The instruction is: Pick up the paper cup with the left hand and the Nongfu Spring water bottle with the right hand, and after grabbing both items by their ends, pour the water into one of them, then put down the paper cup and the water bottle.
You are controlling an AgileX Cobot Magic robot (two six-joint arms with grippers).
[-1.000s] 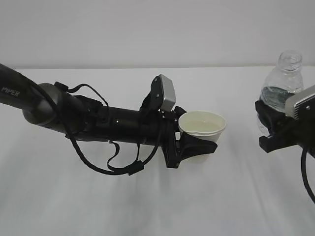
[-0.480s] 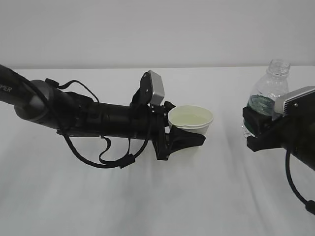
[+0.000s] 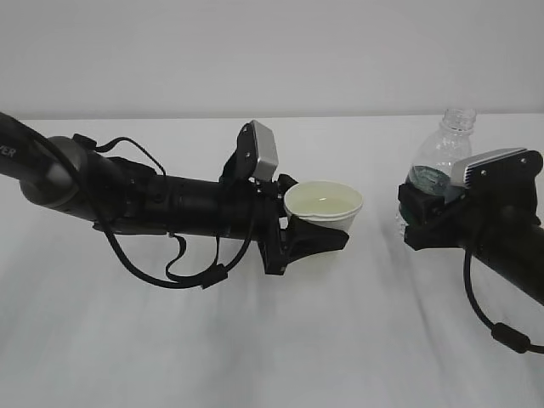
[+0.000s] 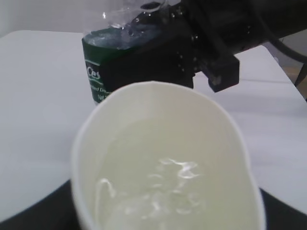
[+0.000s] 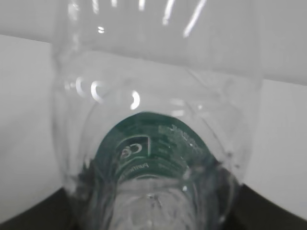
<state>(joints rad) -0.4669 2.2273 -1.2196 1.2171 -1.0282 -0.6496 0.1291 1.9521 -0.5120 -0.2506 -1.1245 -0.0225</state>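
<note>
The white paper cup [image 3: 323, 204] stands upright between the black fingers of my left gripper [image 3: 316, 240], which is shut on its lower part. Clear water [image 4: 177, 182] lies in the cup [image 4: 163, 143], filling the lower left wrist view. To its right, my right gripper [image 3: 422, 219] is shut on the Nongfu Spring water bottle [image 3: 438, 157] at its green label band [image 4: 96, 67]. The bottle is near upright, its capless neck [image 3: 460, 117] at the top, a little apart from the cup. The clear bottle [image 5: 153, 120] fills the right wrist view and partly hides the fingers.
A white table [image 3: 272, 340] spreads under both arms, with a pale wall [image 3: 272, 51] behind it. Loose black cables [image 3: 187, 272] hang beneath the left arm, and another cable [image 3: 493, 327] loops under the right arm.
Both arms have shifted left. The right gripper has brought the bottle lower and nearer the cup. The left gripper has carried the cup left. Neither grip has changed.
</note>
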